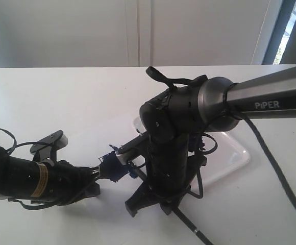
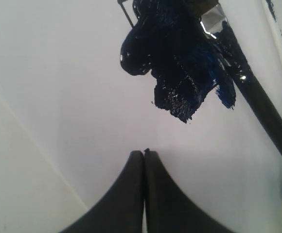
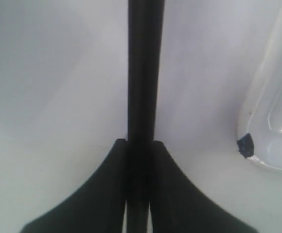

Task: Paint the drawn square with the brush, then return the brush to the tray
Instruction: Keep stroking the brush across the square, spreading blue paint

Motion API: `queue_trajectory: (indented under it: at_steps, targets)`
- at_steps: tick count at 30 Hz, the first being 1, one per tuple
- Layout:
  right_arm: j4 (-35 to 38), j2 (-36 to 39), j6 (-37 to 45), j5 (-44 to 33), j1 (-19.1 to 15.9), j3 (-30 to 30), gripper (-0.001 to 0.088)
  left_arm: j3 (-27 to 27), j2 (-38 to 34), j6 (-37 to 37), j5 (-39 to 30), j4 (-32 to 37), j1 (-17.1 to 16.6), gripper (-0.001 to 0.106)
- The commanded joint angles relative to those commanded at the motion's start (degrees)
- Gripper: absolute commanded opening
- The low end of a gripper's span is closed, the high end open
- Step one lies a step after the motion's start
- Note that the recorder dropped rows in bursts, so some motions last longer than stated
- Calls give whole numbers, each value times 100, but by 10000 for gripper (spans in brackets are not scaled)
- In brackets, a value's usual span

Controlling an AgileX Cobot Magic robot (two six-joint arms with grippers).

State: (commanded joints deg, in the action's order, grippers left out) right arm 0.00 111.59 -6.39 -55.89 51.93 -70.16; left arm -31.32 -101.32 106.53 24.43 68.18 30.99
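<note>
White table [image 1: 61, 97] fills the scene, and nearest the exterior camera both arms lean in over it. The left gripper [image 2: 144, 154] has its jaws pressed together with nothing between them; its tips are just short of the paint, over the white paper, and I cannot tell whether they touch the sheet. The right gripper [image 3: 140, 145] is clamped tight on the black handle of the brush [image 3: 142, 68], which runs straight out from between its jaws.

Just beyond, the drawn square [image 2: 175, 58] is swamped by a wet blue-black blot that spills past the thin pen line showing at one corner. The ferrule [image 2: 211, 22] sits at the blot's edge, so the bristles are down in the paint.

I judge the painting step is in hand and close to done. The next move calls for lifting the brush clear and carrying it to the tray [image 1: 237, 153], lying just beyond, under the right arm, before the plain white wall [image 1: 61, 30].
</note>
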Motion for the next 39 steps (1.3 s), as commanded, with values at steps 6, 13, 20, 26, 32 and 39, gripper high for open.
queue_trajectory:
  at_steps: [6,13,20,26,32,39]
  targets:
    - [0,0,20,-332,0,0,0,0,0,0,0,0,0,0]
    - [0,-105,34,-595,0,71,0,0,0,0,0,0,0,0]
    - [0,-457,34,-724,0,306,0,0,0,0,0,0,0,0]
    - [52,-552,59,-679,0,531,0,0,0,12,0,0,0,0]
    - [52,-552,59,-68,0,551,0,0,0,10,27,0,0,0]
    - [38,-347,59,330,0,343,0,0,0,10,114,0,0,0]
